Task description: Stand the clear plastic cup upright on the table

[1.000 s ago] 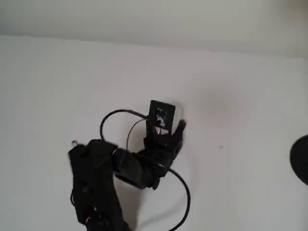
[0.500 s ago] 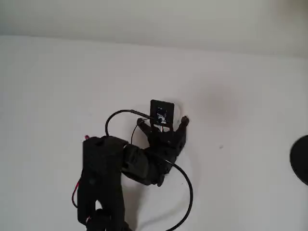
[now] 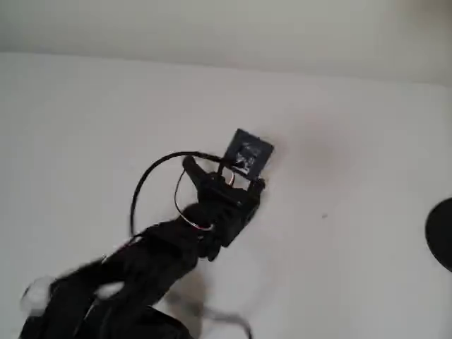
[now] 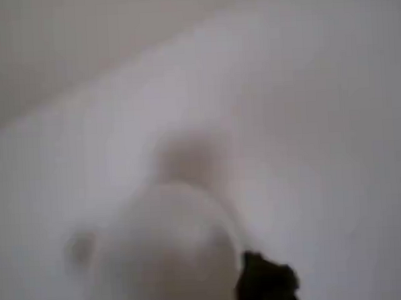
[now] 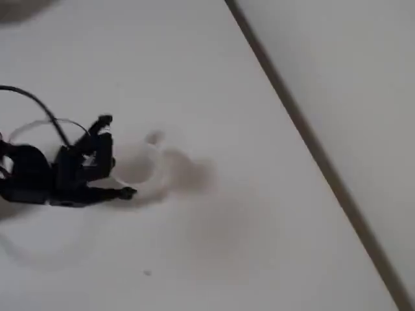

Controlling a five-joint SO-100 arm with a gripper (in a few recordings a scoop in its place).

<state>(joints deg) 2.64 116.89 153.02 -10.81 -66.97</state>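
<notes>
The clear plastic cup [image 5: 144, 166] shows as a faint whitish outline on the white table [image 5: 214, 259], just in front of my black gripper [image 5: 117, 157]. Its two fingertips stand wide apart, one on each side of the cup's near end, and the gripper is open. I cannot tell whether the cup is upright or lying. In the wrist view the cup [image 4: 172, 249] is a pale blur low in the middle, with one black fingertip [image 4: 264, 281] at its right. From overhead, the gripper [image 3: 222, 174] points up and to the right near the table's middle.
A dark round object [image 3: 441, 233] sits at the right edge of the overhead view. The pale wall [image 3: 226, 28] meets the table's far edge. Cables loop around the arm [image 3: 141, 268]. A small dark speck [image 3: 324, 215] lies on the table.
The arm has swung, its base end blurring toward the lower left, and the gripper head has turned and shifted up and slightly to the left. The fingers spread wider than one second ago.
</notes>
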